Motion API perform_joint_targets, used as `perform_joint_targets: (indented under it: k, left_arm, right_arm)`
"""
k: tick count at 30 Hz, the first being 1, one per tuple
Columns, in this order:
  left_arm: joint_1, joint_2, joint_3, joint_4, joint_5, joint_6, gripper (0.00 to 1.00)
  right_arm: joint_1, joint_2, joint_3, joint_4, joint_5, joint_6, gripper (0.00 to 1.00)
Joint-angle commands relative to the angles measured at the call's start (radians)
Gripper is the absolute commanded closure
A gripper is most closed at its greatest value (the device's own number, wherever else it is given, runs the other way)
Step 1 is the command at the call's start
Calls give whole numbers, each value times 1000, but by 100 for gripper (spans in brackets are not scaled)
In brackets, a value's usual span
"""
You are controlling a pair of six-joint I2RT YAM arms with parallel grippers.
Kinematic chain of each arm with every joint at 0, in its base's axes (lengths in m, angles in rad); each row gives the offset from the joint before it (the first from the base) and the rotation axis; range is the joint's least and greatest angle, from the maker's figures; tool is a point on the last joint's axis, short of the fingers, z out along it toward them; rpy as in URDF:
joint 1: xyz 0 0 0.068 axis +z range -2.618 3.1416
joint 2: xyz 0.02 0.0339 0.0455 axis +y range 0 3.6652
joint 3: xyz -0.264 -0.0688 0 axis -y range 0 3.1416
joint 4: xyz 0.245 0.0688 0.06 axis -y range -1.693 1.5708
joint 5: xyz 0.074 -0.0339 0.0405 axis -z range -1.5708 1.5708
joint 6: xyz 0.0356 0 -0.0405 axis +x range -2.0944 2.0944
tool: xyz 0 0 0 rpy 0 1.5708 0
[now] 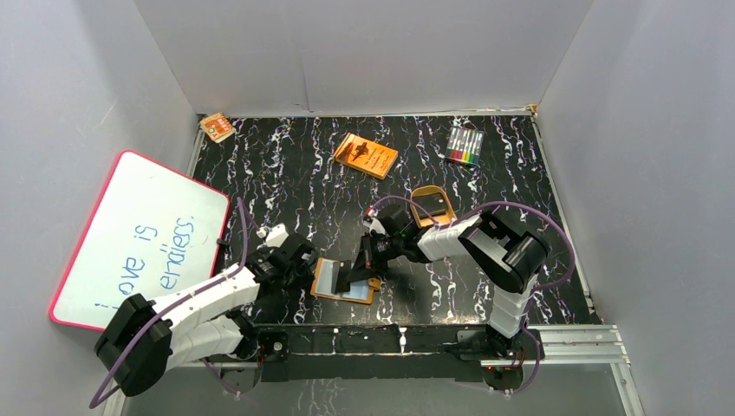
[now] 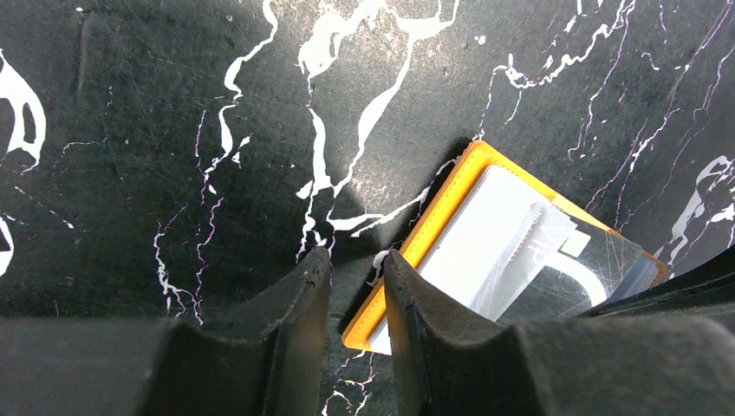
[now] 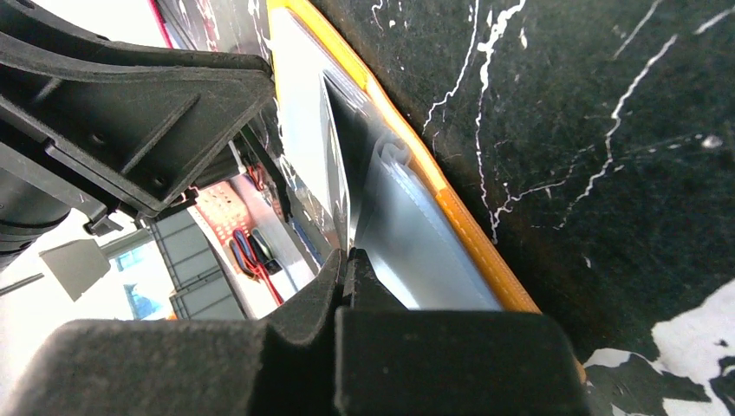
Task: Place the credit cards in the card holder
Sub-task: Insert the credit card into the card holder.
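The card holder (image 1: 343,282) lies open on the table near the front, orange rim, pale blue-grey inside. My right gripper (image 1: 364,270) is shut on a black credit card (image 1: 354,277) and holds it tilted over the holder. In the right wrist view the card (image 3: 345,160) stands edge-on from my fingertips (image 3: 348,256), its far end at the pale pockets of the holder (image 3: 459,221). My left gripper (image 2: 355,269) has its jaws slightly apart. One finger (image 2: 416,303) rests on the holder's left edge (image 2: 433,234), the other on the table. A dark surface (image 2: 563,282) shows behind a clear pocket.
A tan oval tray (image 1: 432,206) with something dark in it sits behind the right arm. An orange book (image 1: 366,155) and a marker pack (image 1: 465,146) lie at the back. A whiteboard (image 1: 139,238) leans at the left, with a small orange box (image 1: 217,126) behind it.
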Motion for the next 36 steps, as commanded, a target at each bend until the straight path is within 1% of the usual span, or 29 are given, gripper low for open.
perform_joint_targets:
  k: [1, 4, 11, 20, 21, 22, 26, 28, 32, 36]
  left_arm:
    - [-2, 3, -38, -37, 66, -21, 72]
    - [-2, 1, -46, -28, 77, -29, 72]
    - [-1, -15, -65, -8, 100, -45, 74]
    - [-1, -30, -80, 0, 116, -56, 76]
    - [-1, -33, -80, -1, 115, -57, 76]
    - [-2, -36, -81, -3, 113, -57, 76]
    - [-1, -44, -76, -16, 100, -58, 76]
    - [-1, -50, -65, -35, 84, -53, 76]
    - [-1, -71, -35, -81, 41, -36, 76]
    - [-2, -92, -8, -121, 2, -19, 76]
  right_arm:
    - [20, -7, -18, 76, 62, 46, 100]
    - [37, 4, -32, 127, 68, 93, 100]
    - [65, 21, -39, 165, 103, 151, 100]
    - [85, 30, -39, 192, 117, 174, 100]
    - [85, 23, -43, 188, 120, 171, 98]
    - [84, 16, -46, 183, 122, 167, 94]
    - [85, -4, -52, 165, 128, 157, 66]
    - [85, -15, -53, 154, 134, 153, 57]
    - [85, -37, -44, 108, 147, 135, 45]
    - [85, -72, -19, 6, 171, 92, 42]
